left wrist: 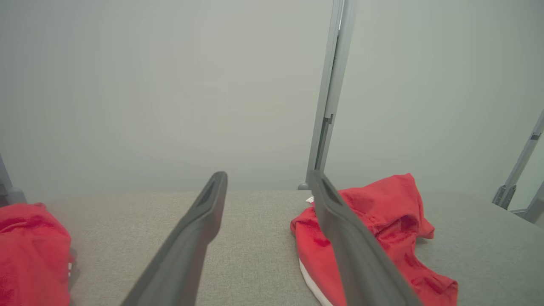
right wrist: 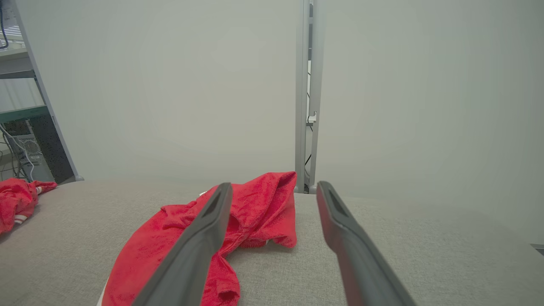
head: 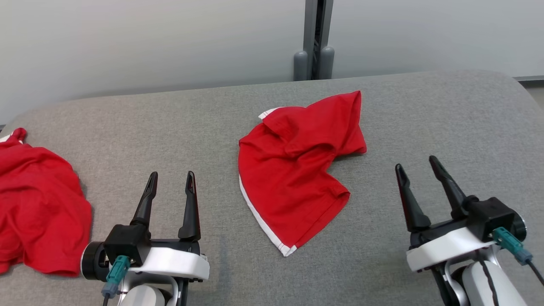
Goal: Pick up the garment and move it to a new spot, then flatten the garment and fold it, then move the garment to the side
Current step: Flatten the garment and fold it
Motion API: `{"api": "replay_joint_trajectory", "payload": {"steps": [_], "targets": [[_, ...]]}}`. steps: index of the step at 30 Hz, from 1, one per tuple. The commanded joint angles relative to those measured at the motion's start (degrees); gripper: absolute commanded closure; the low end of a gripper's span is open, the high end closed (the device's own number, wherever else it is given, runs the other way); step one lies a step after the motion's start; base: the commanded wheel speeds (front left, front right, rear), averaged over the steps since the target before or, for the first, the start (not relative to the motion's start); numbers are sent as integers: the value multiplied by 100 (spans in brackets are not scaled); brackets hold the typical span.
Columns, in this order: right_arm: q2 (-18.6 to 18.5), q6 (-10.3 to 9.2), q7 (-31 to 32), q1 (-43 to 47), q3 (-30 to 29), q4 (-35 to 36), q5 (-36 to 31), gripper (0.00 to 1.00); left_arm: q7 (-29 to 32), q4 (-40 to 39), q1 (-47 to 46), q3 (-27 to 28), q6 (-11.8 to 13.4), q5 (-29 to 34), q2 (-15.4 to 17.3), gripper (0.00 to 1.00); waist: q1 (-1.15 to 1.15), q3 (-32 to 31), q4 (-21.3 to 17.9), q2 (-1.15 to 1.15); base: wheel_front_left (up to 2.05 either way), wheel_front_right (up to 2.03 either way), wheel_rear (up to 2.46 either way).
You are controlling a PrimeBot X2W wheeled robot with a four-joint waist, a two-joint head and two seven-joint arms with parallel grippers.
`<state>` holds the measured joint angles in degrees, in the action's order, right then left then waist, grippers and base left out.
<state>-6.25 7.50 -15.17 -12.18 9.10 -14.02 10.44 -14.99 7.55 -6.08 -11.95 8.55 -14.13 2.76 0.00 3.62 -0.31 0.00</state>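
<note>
Currently, you have both end effectors well above the grey fabric tabletop [head: 425, 119], fingers pointing away from the robot toward the pale wall [head: 127, 42].

1. Left end effector [head: 171, 174]: jaws fully spread, nothing between them. It hangs near the front edge, left of centre. In the left wrist view its two dark fingers [left wrist: 199, 229] frame bare grey fabric, and the right-hand finger overlaps the sight line to the garment.

2. Right end effector [head: 415, 162]: jaws fully spread, holding nothing. It sits to the right of the garment and apart from it. In the right wrist view the left-hand finger [right wrist: 199, 238] crosses in front of the red cloth.

3. Garment [head: 293, 178]: red with a white trim [head: 259, 216] along one edge. It lies crumpled and partly doubled over near the middle of the tabletop, between the two end effectors and somewhat farther from the robot than their fingertips. One corner points toward the far edge, another toward the front edge. Neither end effector touches it.

4. Second red cloth [head: 38, 204]: bunched at the left edge of the tabletop, well apart from the garment, just left of the left end effector's wrist.

5. Grey post [head: 313, 38]: upright behind the tabletop, in line with the garment.
</note>
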Motion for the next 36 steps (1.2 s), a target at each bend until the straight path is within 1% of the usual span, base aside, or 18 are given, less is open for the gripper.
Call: {"api": "replay_joint_trajectory", "payload": {"steps": [1, 4, 9, 16, 20, 25, 33, 34, 35, 36], "targets": [[4, -2, -7, 41, 17, 10, 3, 0, -19, 12, 18, 16, -31, 23, 23, 0, 0, 15, 32, 0, 0, 0, 0], [37, -2, -7, 88, 254, -93, 37, 0, -19, 11, -37, -29, -28, -11, 21, 0, 0, 59, 126, 0, 0, 0, 0], [-10, -2, -8, 1, 962, -444, 102, 0, -19, 26, -57, -150, 9, -70, 21, 0, 0, 150, 329, 0, 0, 0, 0], [-123, -2, -7, -377, 2157, -1357, 252, 0, -19, 65, -136, -276, 62, -146, 23, 0, 0, 273, 725, 0, 0, 0, 0], [-185, -2, -8, -590, 2635, -1887, 289, 0, -20, 75, -138, -331, 101, -196, 23, 0, 0, 322, 947, 0, 0, 0, 0], [-180, -3, -8, -791, 2868, -2395, 410, 0, -19, 66, -129, -373, 123, -238, 23, 0, 0, 362, 1143, 0, 0, 0, 0], [-163, -3, -7, -984, 2930, -2989, 376, 0, -20, 26, -172, -437, 161, -268, 21, 0, 0, 440, 1280, 0, 0, 0, 0], [-154, -3, -6, -993, 2951, -3085, 387, 8, -20, 25, -172, -438, 167, -270, 22, 0, 0, 445, 1285, 0, 0, 0, 0], [-148, -2, 0, -1007, 2987, -3154, 385, 70, -20, 26, -169, -437, 171, -270, 22, 0, 0, 447, 1285, 0, 0, 0, 0], [-135, -2, 2, -1026, 3007, -3197, 380, 100, -20, 27, -167, -430, 171, -268, 21, 0, 0, 448, 1278, 0, 0, 0, 0]]}}
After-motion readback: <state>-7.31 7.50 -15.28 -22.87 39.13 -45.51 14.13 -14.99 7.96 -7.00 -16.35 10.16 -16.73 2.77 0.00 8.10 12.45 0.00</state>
